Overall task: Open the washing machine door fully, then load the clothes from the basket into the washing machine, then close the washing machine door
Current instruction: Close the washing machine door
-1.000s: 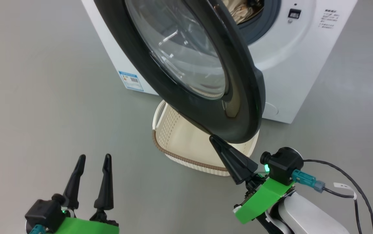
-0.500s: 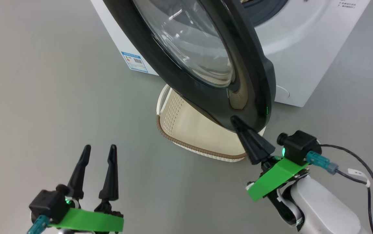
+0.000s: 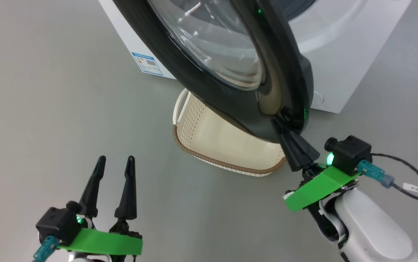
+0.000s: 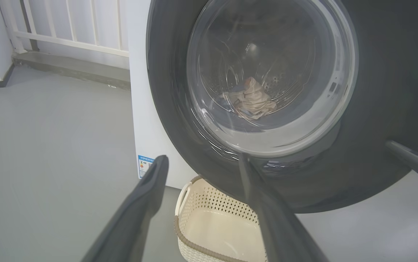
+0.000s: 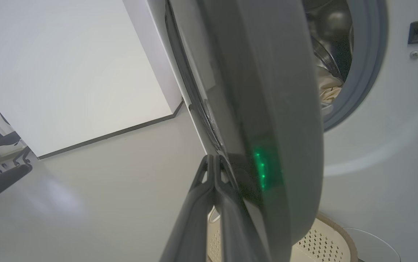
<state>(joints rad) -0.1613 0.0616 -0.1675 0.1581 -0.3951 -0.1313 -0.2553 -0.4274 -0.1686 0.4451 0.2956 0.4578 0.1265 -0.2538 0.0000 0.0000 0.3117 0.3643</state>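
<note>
Washing machine door [image 3: 216,47], round glossy black rim around clear glass, has my pinched-closed right gripper [image 3: 277,120] against its lower edge; my left gripper [image 3: 116,160] gapes empty.

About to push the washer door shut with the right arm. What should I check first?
1. The basket emptied: ok.
2. The clothes inside the drum: ok.
3. Fabric clear of the gasket: cannot tell, the door hides part.
4. The right gripper shut, fingers against the washing machine door rim: ok.
5. The left gripper open, away from the door: ok.
6. Door latched: not ok, ajar.
</note>
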